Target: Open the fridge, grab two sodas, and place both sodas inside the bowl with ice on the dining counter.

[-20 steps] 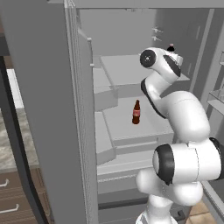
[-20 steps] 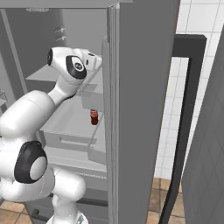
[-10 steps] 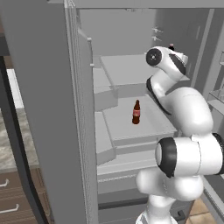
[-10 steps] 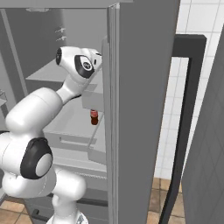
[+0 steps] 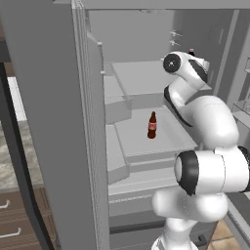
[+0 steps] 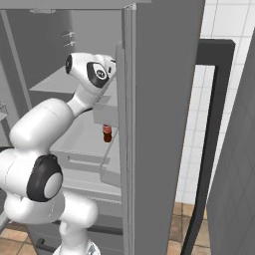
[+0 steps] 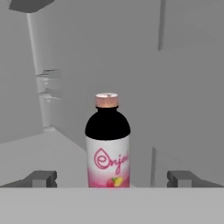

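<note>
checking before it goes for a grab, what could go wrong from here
The bottle lined up between the open gripper fingertips has a white and pink label and a tan cap, so it may be the wrong drink. The cola bottle with the red label stands lower down, alone on its shelf. Both are tall and narrow, so a nudge could tip one.

fridge (image 5: 63, 122): doors open | soda (image 5: 152, 126): upright, middle shelf

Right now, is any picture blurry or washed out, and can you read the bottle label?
Hand view: bottle sharp, pink script legible, flat even light. Left base view: soda small, label unreadable, soft shading. Right base view: door hides most of the shelves; no glare.
</note>
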### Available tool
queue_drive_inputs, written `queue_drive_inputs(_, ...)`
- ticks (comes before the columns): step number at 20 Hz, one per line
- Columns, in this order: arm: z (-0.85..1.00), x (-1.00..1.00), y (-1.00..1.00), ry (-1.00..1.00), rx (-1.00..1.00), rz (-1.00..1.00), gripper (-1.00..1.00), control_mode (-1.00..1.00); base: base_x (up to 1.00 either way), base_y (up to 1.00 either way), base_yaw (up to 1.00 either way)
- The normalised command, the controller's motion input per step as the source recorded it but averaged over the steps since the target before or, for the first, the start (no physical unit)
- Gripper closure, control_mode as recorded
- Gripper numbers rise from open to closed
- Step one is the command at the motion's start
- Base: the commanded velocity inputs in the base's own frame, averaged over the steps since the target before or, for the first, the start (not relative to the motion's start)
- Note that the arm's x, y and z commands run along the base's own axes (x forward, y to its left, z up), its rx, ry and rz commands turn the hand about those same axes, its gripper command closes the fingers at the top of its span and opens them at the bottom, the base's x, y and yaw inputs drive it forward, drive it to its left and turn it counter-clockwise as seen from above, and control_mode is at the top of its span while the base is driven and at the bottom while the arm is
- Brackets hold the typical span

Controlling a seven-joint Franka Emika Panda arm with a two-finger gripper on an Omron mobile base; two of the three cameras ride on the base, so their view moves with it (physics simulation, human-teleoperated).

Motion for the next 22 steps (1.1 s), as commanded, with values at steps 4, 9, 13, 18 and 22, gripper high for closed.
queue_drive_inputs(4,-0.01,0.19,-0.01,0.00,0.00,0.00,-1.00,-1.00,0.00,0.00,0.00)
queue_drive_inputs(9,0.00,0.13,-0.08,0.00,0.00,0.00,-1.00,-1.00,0.00,0.00,0.00)
queue_drive_inputs(13,0.00,0.04,-0.18,0.00,0.00,0.00,-1.00,-1.00,0.00,0.00,0.00)
queue_drive_inputs(18,-0.02,0.01,-0.20,0.00,0.00,0.00,-1.00,-1.00,0.00,0.00,0.00)
queue_drive_inputs(22,-0.01,0.00,-0.08,0.00,0.00,0.00,1.00,-1.00,0.00,0.00,0.00)
